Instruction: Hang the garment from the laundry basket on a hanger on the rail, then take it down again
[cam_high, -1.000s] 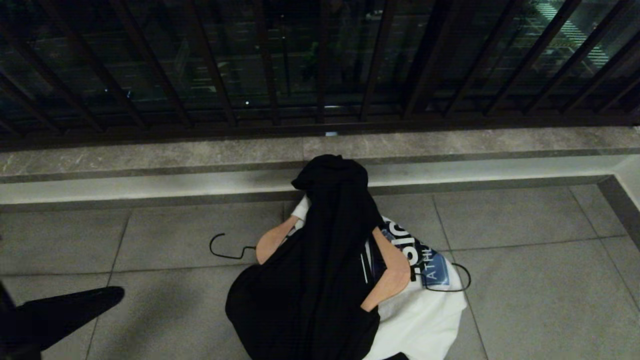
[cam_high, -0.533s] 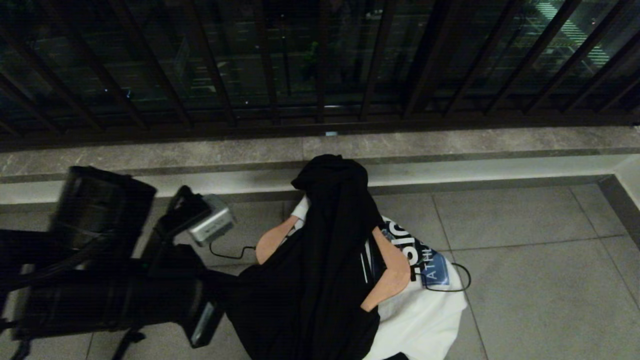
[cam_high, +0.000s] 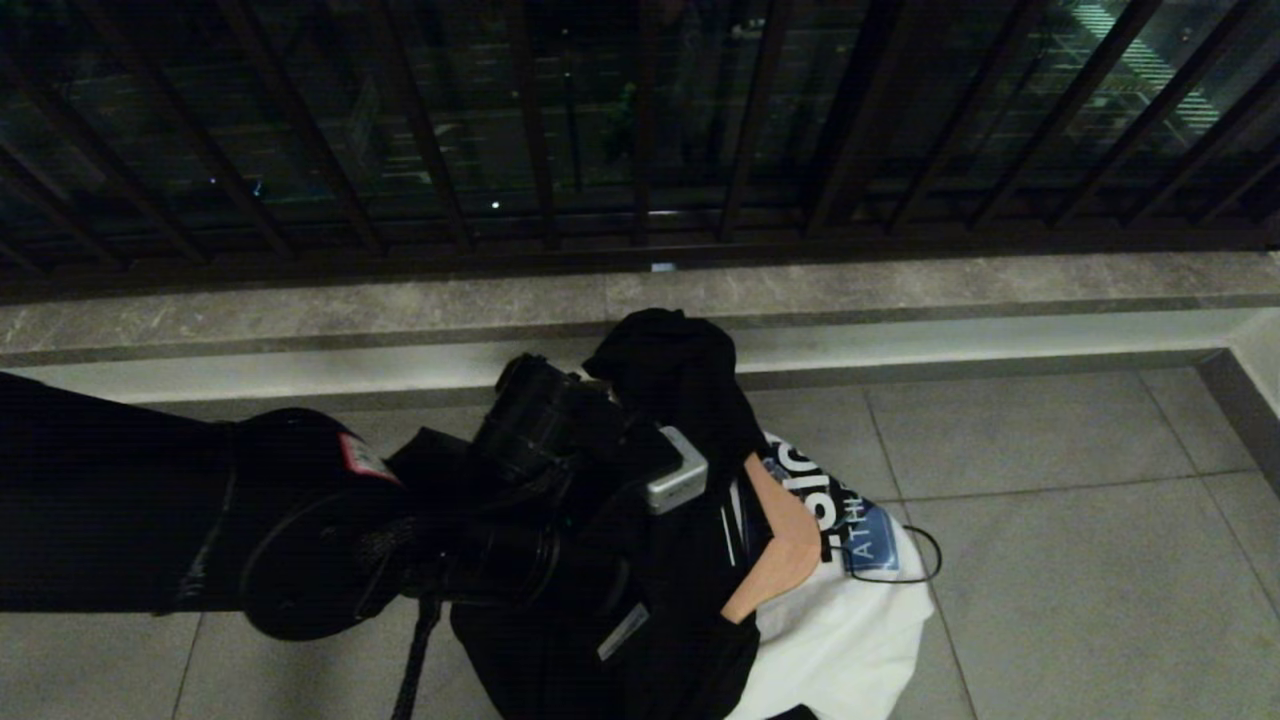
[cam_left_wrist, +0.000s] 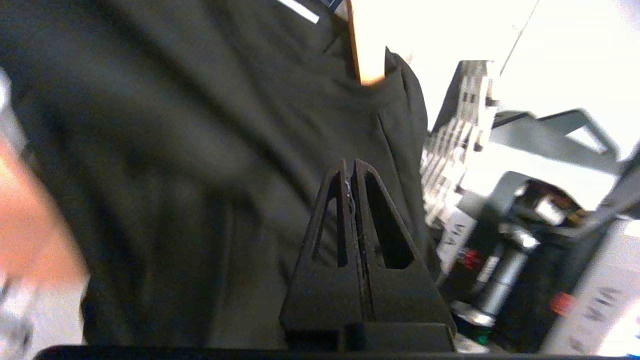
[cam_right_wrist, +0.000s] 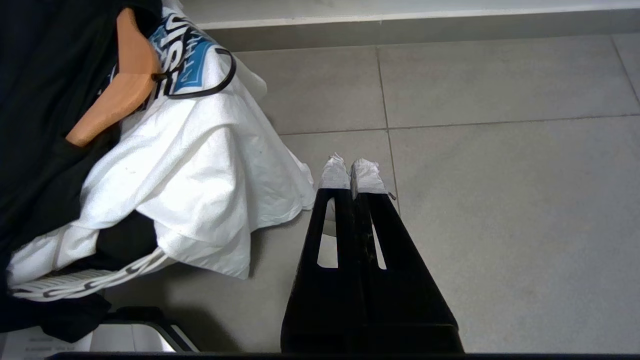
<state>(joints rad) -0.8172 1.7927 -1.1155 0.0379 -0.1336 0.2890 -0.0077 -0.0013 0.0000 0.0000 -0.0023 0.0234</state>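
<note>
The left gripper (cam_left_wrist: 352, 167) hangs just above the black garment (cam_high: 640, 620) with its two fingers pressed shut and nothing between them. The right gripper (cam_right_wrist: 354, 172) is parked over the bare floor tiles (cam_high: 1080, 560), near the white shirt (cam_right_wrist: 200, 170), its taped tips shut and empty too.

The laundry basket cannot be seen clearly; the clothes are heaped where it would be, close to the pale step along the floor's far edge. The rail is in view, a row of dark bars (cam_high: 640, 130).

What could go wrong: shut fingers cannot pinch cloth, so they would only poke the soft pile and push it around. The black garment is limp and floppy, and it lies over a smooth wooden hanger (cam_high: 790, 545). A thin black wire hook (cam_high: 915, 565) curls beside the white shirt with blue print. If the fingers grab too deep, they may catch the hanger or both clothes together.
</note>
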